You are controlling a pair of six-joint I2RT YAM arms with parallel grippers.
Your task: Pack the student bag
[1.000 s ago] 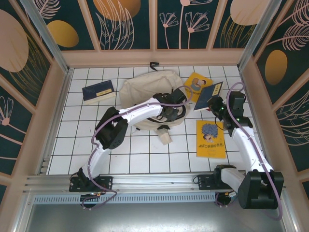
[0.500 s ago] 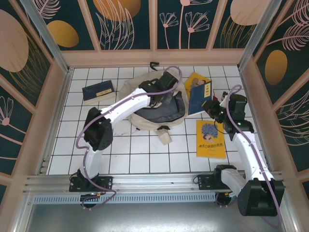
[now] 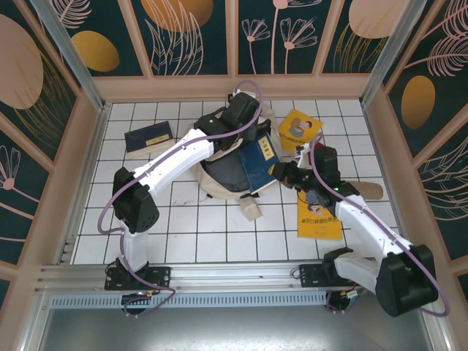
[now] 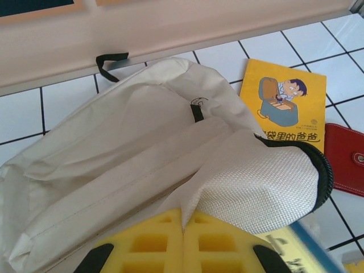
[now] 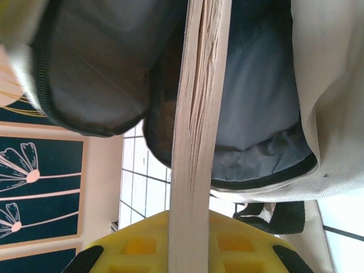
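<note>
Taking the far wall as 12 o'clock, the student bag (image 3: pixel 228 172) lies just past the middle of the white tiled table (image 3: pixel 190 234), toward 12. It is cream, soft cloth, slumped rather than standing. Its mouth is pulled wide, so the dark grey-blue lining shows, edged by a dark zipper line. A black loop (image 4: pixel 111 60) sticks out from its top at the 12 o'clock side, near the wall, and a cream strap end (image 3: pixel 252 208) trails off toward 6. The left gripper (image 3: pixel 241 121) sits over the bag's 12 o'clock rim. In the left wrist view its yellow fingers (image 4: pixel 227 244) are pressed together with a fold of the bag's cloth (image 4: pixel 131 153) pinched between them, holding up a woven flap with a black edge. The right gripper (image 3: pixel 281 174) reaches in from 3 o'clock and is clamped on a blue book (image 3: pixel 259 157). In the right wrist view the pale page edge of that book (image 5: pixel 196 114) runs up from between the yellow fingers (image 5: pixel 250 239), and its far end is inside the bag's open mouth against the lining (image 5: pixel 256 102). A yellow book (image 3: pixel 300 128) lies at 1 o'clock beside the bag, with a red pouch (image 4: pixel 344 159) just beside it. A second yellow book (image 3: pixel 318 216) lies at 4 o'clock, and a dark book (image 3: pixel 148 139) at 10.
</note>
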